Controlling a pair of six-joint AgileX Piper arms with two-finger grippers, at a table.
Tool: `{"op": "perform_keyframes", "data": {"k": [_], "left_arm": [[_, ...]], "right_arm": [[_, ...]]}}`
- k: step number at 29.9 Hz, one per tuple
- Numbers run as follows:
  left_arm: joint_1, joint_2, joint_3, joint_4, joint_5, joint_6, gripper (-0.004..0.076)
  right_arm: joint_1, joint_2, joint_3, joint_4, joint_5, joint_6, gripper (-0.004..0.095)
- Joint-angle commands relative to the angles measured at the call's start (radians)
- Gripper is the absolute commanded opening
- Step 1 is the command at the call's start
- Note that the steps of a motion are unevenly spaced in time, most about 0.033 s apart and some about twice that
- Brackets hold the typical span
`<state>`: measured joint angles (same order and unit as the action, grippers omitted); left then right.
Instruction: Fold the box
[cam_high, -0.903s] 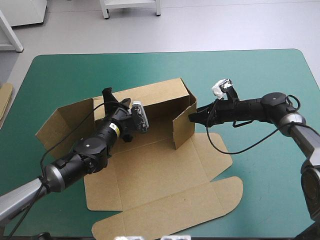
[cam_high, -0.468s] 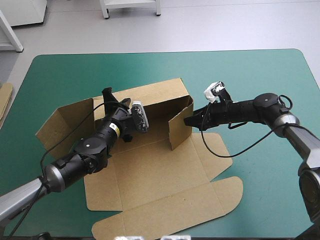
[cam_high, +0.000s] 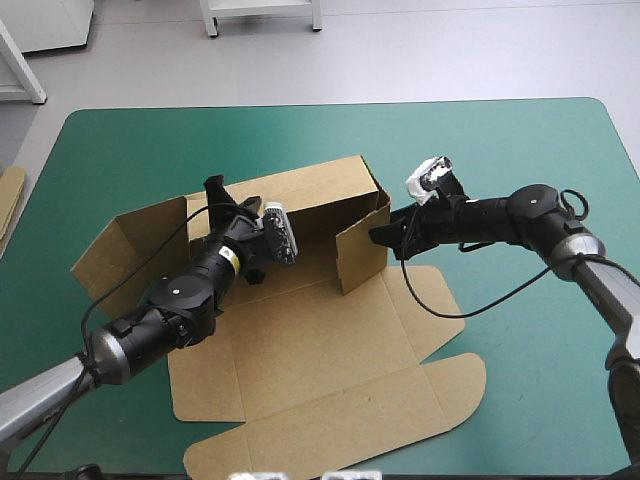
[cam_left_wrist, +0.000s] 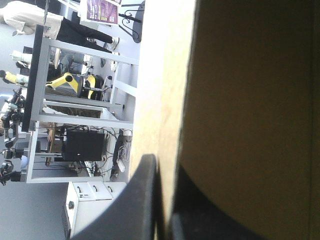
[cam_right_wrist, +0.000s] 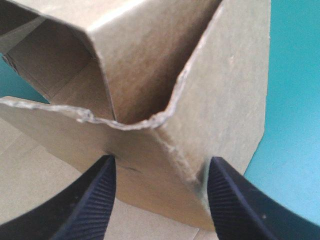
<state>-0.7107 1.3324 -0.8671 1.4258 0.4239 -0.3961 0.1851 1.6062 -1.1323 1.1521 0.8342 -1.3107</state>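
High view: box (cam_high: 300, 340) mid-table on teal-green cover (cam_high: 500, 150), rear + right-end walls up. Left gripper (cam_high: 214, 190) pinches rear wall; right gripper (cam_high: 383, 233) spread wide vs. right-end flap.

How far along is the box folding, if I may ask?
Done: the back wall of the box stands, held by the left gripper. In hand: the right gripper, jaws open, is at the upright end flap. Left: the front panels lie flat.

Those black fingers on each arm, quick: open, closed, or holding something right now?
Left gripper: fingers shut on the box, pinching a raised wall.
Right gripper: fingers open, standing outside the box's upright end flap.
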Motion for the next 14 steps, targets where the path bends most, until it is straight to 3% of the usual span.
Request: {"op": "perform_keyframes", "data": {"k": [1,8,14], "left_arm": [[0.002,-0.016,-0.006,-0.054,0.052,-0.040,-0.0008],[0.002,-0.016,-0.006,-0.054,0.056,-0.040,-0.0009],[0.002,-0.016,-0.006,-0.059,0.063,-0.047,-0.0008]], "right_arm": [[0.050,-0.046,-0.024,0.032,-0.049,-0.011,0.0510],[0.135,-0.046,-0.024,-0.064,-0.196,0.053,0.0510],[0.178,-0.046,-0.024,-0.100,-0.252,0.100,0.0509]]}}
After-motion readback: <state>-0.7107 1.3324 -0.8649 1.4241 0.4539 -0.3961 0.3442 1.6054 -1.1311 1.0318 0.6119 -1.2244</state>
